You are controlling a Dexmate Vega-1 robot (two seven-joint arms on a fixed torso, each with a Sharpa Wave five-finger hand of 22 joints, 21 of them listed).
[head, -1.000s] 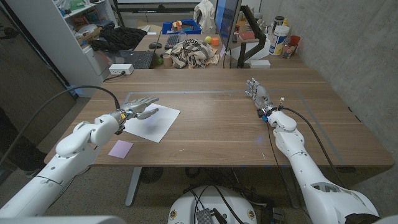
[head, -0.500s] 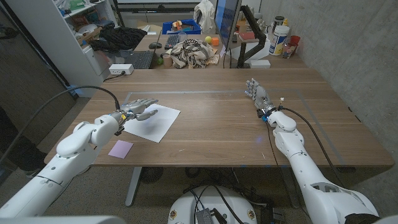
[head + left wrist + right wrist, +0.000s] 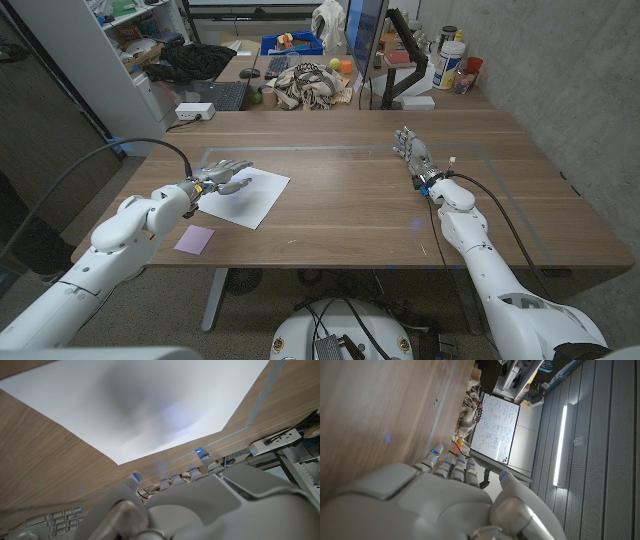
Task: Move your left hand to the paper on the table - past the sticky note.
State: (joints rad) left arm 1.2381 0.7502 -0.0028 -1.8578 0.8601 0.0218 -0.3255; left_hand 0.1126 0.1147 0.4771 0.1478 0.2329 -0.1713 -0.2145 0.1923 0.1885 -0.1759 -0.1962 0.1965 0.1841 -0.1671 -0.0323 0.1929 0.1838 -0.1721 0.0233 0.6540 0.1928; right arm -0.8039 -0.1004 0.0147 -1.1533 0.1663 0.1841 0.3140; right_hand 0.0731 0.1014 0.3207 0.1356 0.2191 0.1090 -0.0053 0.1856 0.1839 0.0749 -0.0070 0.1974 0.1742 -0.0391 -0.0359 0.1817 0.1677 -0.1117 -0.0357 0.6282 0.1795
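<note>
Paper lies skewed, long axis diagonal; left hand over it, fingers spread.

Wooden table, brown, grain running lengthwise, with a pale line marked across its top. Second desk directly behind it, carrying a black keyboard, a white power strip, a rumpled patterned cloth, a blue bin, a black bundle of fabric, a monitor seen nearly edge-on, and a cluster of bottles and containers at the far right. White shelving unit at far left, shelves cluttered. Grey concrete wall along the right side. In the right wrist view, grey ribbed wall panels, a long lit strip light and a whiteboard with writing.
</note>
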